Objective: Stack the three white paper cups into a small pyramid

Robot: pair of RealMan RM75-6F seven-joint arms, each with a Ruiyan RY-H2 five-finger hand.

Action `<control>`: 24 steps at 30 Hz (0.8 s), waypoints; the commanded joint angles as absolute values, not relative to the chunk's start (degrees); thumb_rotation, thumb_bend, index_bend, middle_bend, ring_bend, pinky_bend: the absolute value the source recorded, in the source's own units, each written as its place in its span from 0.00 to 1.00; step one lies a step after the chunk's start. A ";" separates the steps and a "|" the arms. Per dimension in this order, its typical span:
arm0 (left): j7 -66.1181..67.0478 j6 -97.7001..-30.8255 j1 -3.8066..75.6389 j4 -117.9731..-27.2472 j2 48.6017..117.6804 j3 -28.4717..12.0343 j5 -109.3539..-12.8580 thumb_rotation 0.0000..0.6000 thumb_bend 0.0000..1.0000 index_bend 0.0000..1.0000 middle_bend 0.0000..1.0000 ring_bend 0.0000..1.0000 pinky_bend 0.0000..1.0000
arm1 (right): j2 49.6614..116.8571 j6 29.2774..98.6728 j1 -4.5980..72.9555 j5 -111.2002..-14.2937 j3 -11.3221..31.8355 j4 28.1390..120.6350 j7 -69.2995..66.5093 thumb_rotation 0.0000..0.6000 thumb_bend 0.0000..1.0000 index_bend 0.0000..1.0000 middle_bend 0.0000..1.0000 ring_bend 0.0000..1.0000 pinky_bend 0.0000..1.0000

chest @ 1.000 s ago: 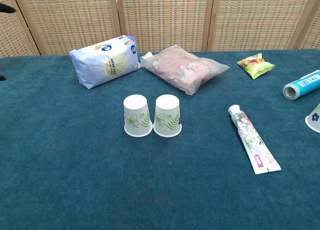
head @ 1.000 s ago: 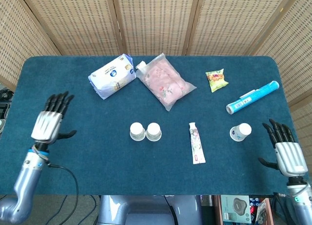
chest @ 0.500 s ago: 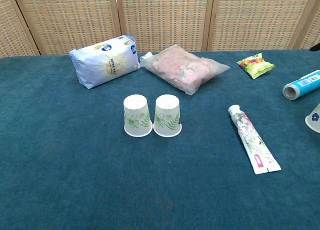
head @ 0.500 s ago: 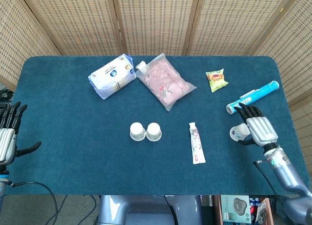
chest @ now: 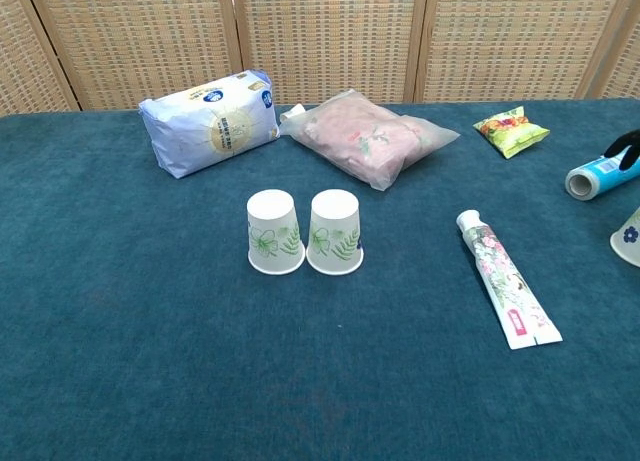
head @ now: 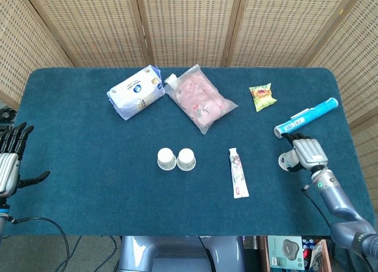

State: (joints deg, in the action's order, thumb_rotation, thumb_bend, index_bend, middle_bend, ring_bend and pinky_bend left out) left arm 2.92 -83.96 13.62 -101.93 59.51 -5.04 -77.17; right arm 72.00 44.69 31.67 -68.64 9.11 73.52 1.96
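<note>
The third cup (head: 289, 160) lies just left of the right hand (head: 308, 152), whose curled fingers (head: 300, 137) reach over it; whether they grip it I cannot tell. The left hand (head: 9, 166), fingers spread, is far off.

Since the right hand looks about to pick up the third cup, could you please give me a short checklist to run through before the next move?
1. Two base cups upside down, side by side: ok.
2. Third cup upright or upside down: cannot tell; the right hand covers part of it, and the chest view shows only its edge.
3. Right hand has a firm hold on the third cup: cannot tell; its fingers curl over the cup, contact unclear.
4. Path to the base cups: not ok; the toothpaste tube lies between.
5. Left hand out of the way: ok, open at the table's left edge.
</note>
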 commanded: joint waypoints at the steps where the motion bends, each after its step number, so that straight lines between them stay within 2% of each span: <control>1: 3.26 -83.63 13.54 -102.01 59.53 -5.16 -77.02 1.00 0.15 0.00 0.00 0.00 0.00 | 72.44 44.31 31.85 -68.01 8.69 72.53 2.36 1.00 0.20 0.20 0.32 0.22 0.32; 8: 4.51 -83.64 13.20 -102.23 59.93 -5.24 -77.72 1.00 0.15 0.00 0.00 0.00 0.00 | 73.52 43.42 32.02 -67.61 7.98 69.79 1.64 1.00 0.25 0.27 0.41 0.31 0.43; 10: 4.68 -83.50 13.16 -102.26 60.04 -5.17 -77.96 1.00 0.15 0.00 0.00 0.00 0.00 | 73.98 43.55 32.03 -67.81 7.84 68.94 1.42 1.00 0.29 0.32 0.45 0.35 0.48; 16: 6.04 -82.99 13.17 -102.21 60.75 -4.94 -78.73 1.00 0.15 0.00 0.00 0.00 0.00 | 76.22 46.06 31.49 -69.26 7.92 65.85 -0.82 1.00 0.41 0.46 0.57 0.47 0.57; 20: 7.61 -82.61 13.27 -101.89 61.54 -4.74 -79.35 1.00 0.15 0.00 0.00 0.00 0.00 | 75.86 47.61 31.27 -71.12 7.80 66.01 -2.39 1.00 0.42 0.47 0.58 0.48 0.57; 24: 9.82 -82.40 13.31 -101.48 62.59 -4.66 -79.35 1.00 0.15 0.00 0.00 0.00 0.00 | 72.75 51.02 30.88 -73.54 8.41 71.79 -3.35 1.00 0.43 0.47 0.58 0.48 0.57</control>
